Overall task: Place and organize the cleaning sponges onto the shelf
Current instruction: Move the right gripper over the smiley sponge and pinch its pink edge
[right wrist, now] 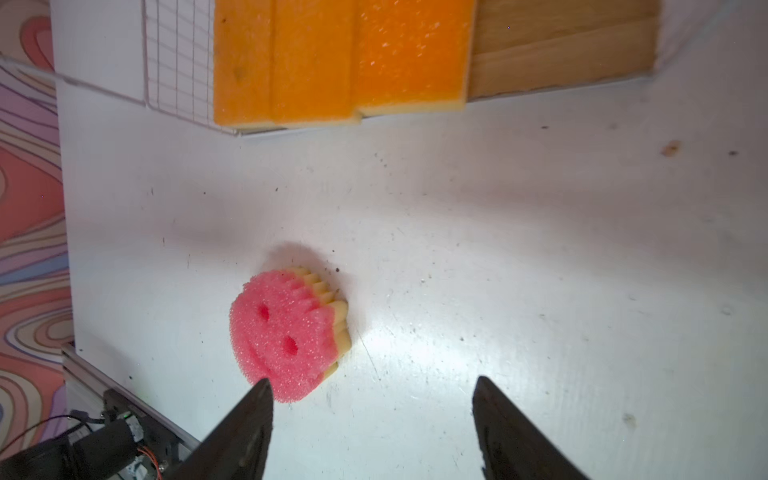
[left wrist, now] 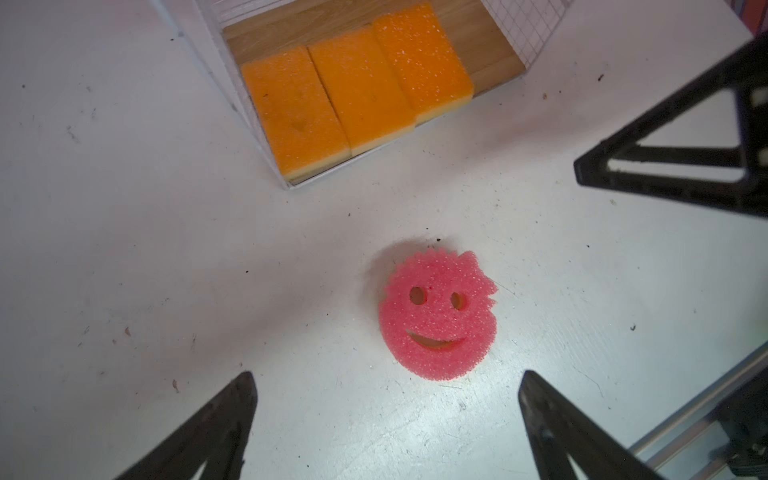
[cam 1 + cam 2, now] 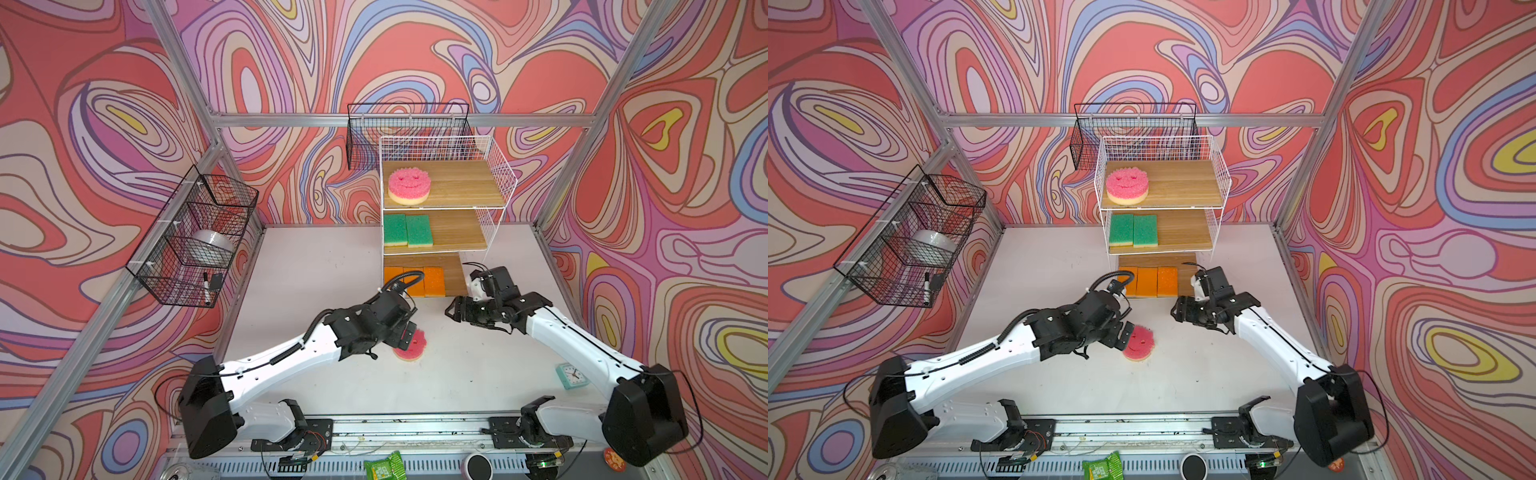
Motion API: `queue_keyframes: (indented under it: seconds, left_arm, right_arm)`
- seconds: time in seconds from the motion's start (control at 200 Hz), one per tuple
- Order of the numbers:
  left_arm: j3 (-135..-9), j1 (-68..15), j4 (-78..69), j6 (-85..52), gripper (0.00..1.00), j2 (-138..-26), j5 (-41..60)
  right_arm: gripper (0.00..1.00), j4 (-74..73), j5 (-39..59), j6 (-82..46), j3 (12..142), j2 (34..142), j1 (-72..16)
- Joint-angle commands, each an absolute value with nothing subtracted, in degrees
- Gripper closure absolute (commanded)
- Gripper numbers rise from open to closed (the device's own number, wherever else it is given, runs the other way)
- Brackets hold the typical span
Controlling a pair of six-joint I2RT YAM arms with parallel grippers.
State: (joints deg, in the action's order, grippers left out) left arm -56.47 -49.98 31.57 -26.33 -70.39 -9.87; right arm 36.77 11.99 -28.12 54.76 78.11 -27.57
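Meanwhile, a pink smiley sponge [image 2: 438,318], yellow beneath, is lying face-up ahead of the left gripper [image 2: 386,374] and right gripper [image 1: 374,379], both gaping.

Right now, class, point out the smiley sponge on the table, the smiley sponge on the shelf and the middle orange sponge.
Table smiley sponge [image 2: 438,318]: left wrist view, pink face.
Shelf smiley sponge [image 3: 409,182]: in a top view, pink face.
Middle orange sponge [image 2: 361,87]: left wrist view, orange top.

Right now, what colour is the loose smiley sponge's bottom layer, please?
Pale yellow layer, best in right wrist view.
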Motion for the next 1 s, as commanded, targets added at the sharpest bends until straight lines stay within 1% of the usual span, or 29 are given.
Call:
queue_keyframes:
  seconds: [0.0,0.06,0.145,0.21,0.31,0.426,0.761,0.841,0.921,0.996]
  left_arm:
    - [-49.80,-43.48,30.98,-31.36,0.03,-66.81,-1.91]
    - [-46.53,-41.09,29.37,-32.74,0.04,-64.39,-0.37]
    - [-44.04,-40.30,28.52,-33.72,0.04,-62.55,-0.76]
    - [-42.80,-40.02,27.84,-34.21,0.04,-62.25,-0.59]
    - [-41.30,-39.88,26.68,-34.94,0.04,-62.76,-0.23]
    - [-40.11,-39.66,25.57,-35.11,0.04,-63.48,-0.28]
    - [-40.77,-38.80,25.09,-34.71,0.04,-65.40,0.48]
    - [-41.03,-38.76,25.46,-34.56,0.04,-65.00,0.53]
    - [-41.00,-38.67,25.91,-34.53,0.04,-64.44,0.48]
    - [-40.78,-38.51,26.14,-34.45,0.04,-64.01,0.50]
  right_arm:
    - [0.23,41.42,2.65,-28.30,59.56,84.10,-34.00]
    - [0.22,42.39,0.82,-28.60,62.21,87.64,-37.23]
    - [0.22,42.37,0.53,-29.22,63.79,90.86,-40.00]
    - [0.24,41.93,0.75,-29.45,64.31,92.29,-41.21]
    - [0.33,41.76,1.27,-29.72,64.86,93.64,-43.05]
    - [0.33,41.80,1.27,-30.43,64.54,94.35,-45.09]
    - [0.34,40.64,-0.17,-31.43,63.44,95.82,-46.36]
    - [0.37,40.69,-1.25,-31.46,63.87,96.96,-46.34]
    - [0.43,40.40,-1.23,-31.14,64.23,97.98,-46.34]
    - [0.44,39.85,-0.97,-31.11,64.16,98.52,-46.40]
